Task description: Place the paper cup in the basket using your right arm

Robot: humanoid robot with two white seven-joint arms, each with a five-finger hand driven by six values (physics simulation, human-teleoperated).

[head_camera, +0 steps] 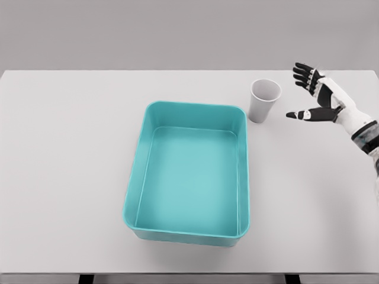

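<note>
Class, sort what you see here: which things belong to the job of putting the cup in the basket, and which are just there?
Belongs to the job:
paper cup, upright
teal basket, nothing inside
right hand, open beside the cup

Just there:
white table

The render is bright and evenly lit, with soft, diffuse light that seems to come from above and leaves the pale table (71, 154) almost free of glare. Shadows are faint: a thin dark line hugs the near wall of the teal basket (137, 177), and only a slight smudge sits at the foot of the paper cup (264, 100). Edges look mildly soft and compressed throughout, the black fingertips of the right hand (317, 97) being slightly blurred, with no visible bending of straight lines toward the frame edges.
</note>
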